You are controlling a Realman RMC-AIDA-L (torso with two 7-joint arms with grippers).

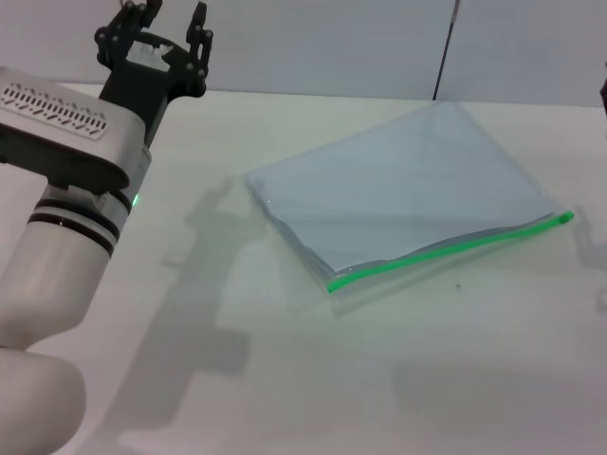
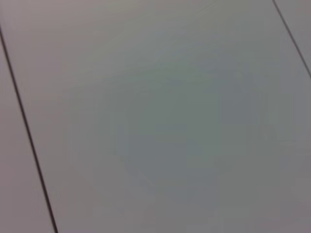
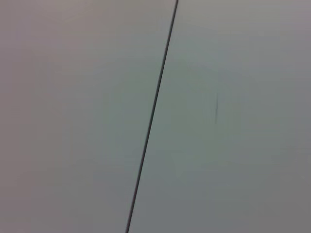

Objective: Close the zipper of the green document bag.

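Observation:
The green document bag (image 1: 408, 185) lies flat on the white table, right of centre in the head view, a pale blue-grey translucent pouch turned at an angle. Its zipper (image 1: 446, 248) is a bright green strip along the long edge nearest me. The strip ends in a slightly thicker green piece (image 1: 566, 219) at the right, which may be the slider. My left gripper (image 1: 171, 24) is raised at the far left, well away from the bag, open and holding nothing. The right gripper is out of view. Neither wrist view shows the bag.
The white table (image 1: 285, 379) stretches around the bag, with a grey wall behind it. A dark vertical seam (image 1: 444, 57) runs down that wall. Both wrist views show only plain grey panels with dark seams (image 2: 26, 131) (image 3: 153, 114).

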